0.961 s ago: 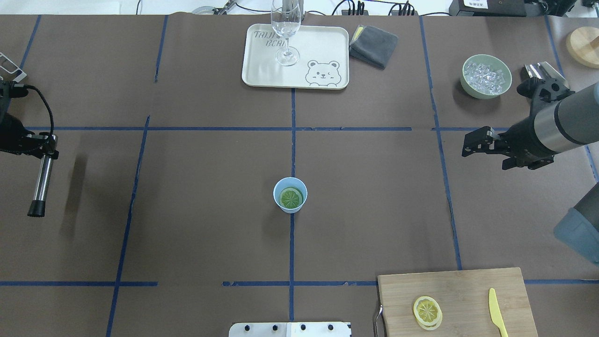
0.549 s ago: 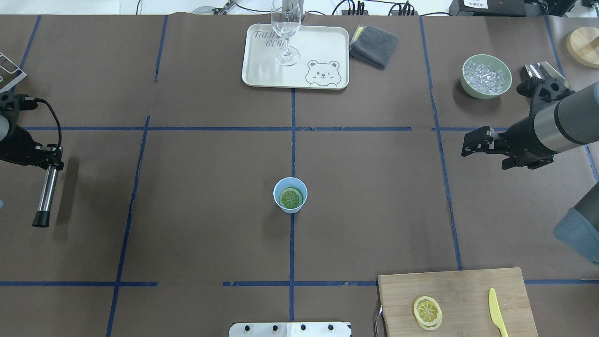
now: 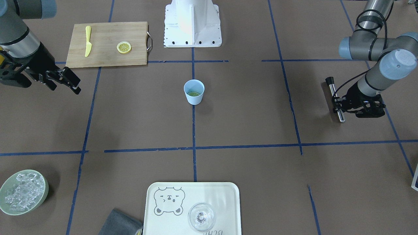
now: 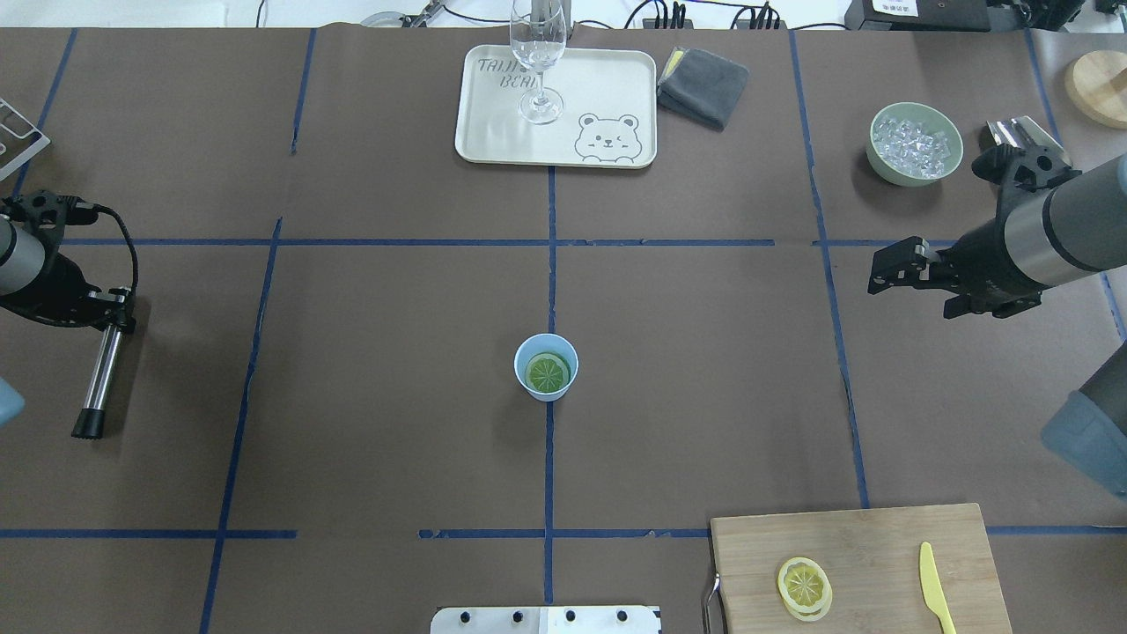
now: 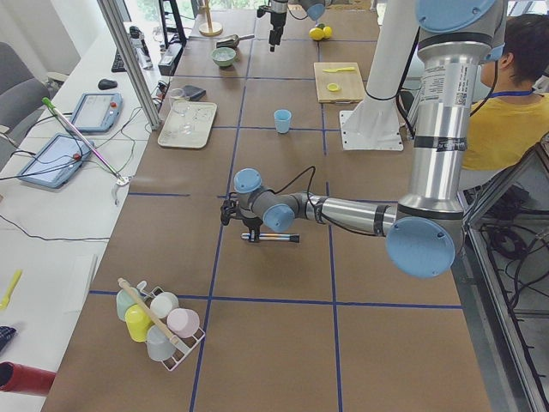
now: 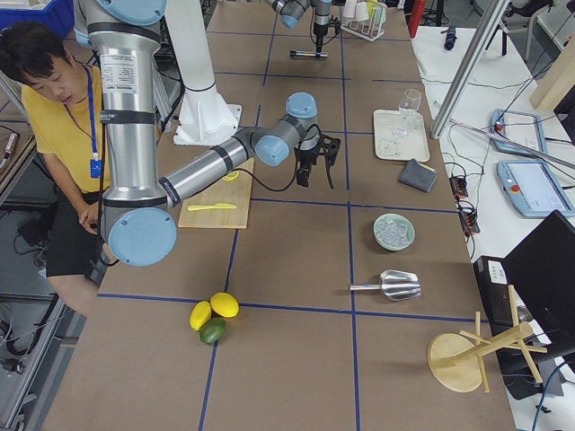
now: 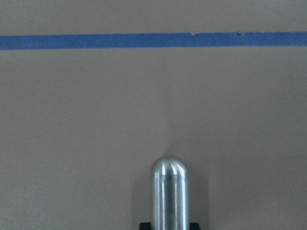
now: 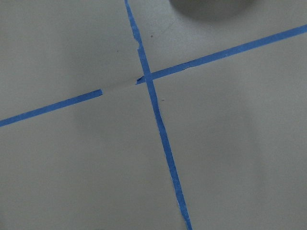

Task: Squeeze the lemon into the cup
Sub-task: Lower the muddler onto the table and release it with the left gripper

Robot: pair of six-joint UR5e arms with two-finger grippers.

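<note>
Your left tool (image 4: 110, 304), clamped on the rod (image 4: 99, 379), has drawn back toward the base and sunk low over the table's (image 4: 352, 440) left edge. Pressing looks finished: the lemon (image 4: 548, 373) lies inside the cup (image 4: 519, 365), mid-table. The right tool (image 4: 887, 268) hovers well to the right, fingers apart.

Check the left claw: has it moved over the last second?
Yes. In the overhead view the left claw, gripping the metal rod, has shifted toward the robot's side and toward the cup, farther from the crosswise tape line.
</note>
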